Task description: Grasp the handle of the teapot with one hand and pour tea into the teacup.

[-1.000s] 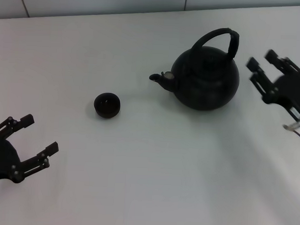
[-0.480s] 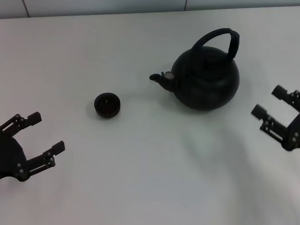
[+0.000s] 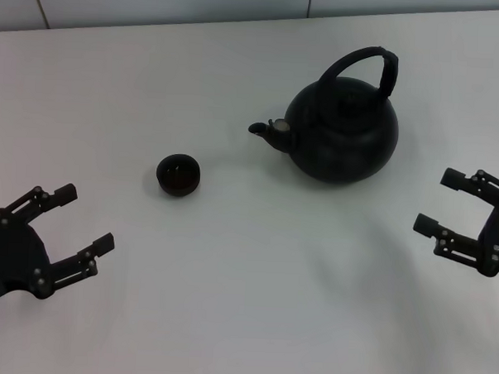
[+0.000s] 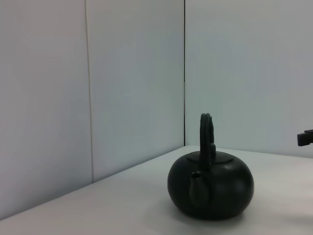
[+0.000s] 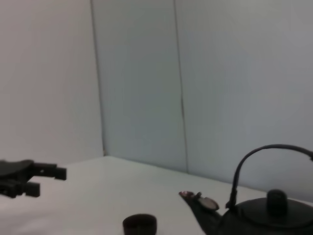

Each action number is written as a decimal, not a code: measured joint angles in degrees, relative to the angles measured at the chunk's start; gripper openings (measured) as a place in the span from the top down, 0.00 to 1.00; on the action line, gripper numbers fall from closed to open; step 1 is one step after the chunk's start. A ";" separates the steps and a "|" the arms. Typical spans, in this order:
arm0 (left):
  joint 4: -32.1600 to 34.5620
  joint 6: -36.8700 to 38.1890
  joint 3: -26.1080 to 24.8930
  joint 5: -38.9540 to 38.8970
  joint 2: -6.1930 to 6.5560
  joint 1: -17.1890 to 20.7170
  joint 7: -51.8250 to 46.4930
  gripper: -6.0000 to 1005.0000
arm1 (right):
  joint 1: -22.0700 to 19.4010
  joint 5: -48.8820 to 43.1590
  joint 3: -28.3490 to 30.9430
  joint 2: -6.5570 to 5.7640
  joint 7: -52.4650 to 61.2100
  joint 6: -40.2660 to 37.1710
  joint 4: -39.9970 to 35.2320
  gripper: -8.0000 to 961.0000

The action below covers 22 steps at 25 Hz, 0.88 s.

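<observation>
The matte-black teapot stands upright on the white table, spout toward the left, its arched handle free. It also shows in the left wrist view and the right wrist view. The small dark teacup sits left of the spout, apart from it; it shows in the right wrist view too. My right gripper is open and empty, to the right of and nearer than the teapot. My left gripper is open and empty at the near left.
The white table ends at a pale panelled wall at the back. The left gripper shows far off in the right wrist view. A fingertip of the right gripper shows at the edge of the left wrist view.
My right gripper has pulled back from beside the teapot's handle, toward the near side. My left gripper has shifted slightly right. Teapot and teacup have not moved.
</observation>
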 joint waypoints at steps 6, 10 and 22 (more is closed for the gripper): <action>0.02 0.20 0.85 0.10 0.33 -0.76 -0.83 0.16 | 2.44 -3.62 -0.19 -0.66 0.96 -0.02 -0.74 0.18; 0.02 0.30 1.32 0.10 0.45 -0.81 -0.86 0.16 | 3.57 -4.65 -0.18 -0.66 1.04 0.36 -0.82 0.18; 0.14 1.27 2.20 0.09 0.81 -0.89 -1.52 0.16 | 4.77 -6.08 -0.17 -0.64 1.35 1.14 -0.95 0.17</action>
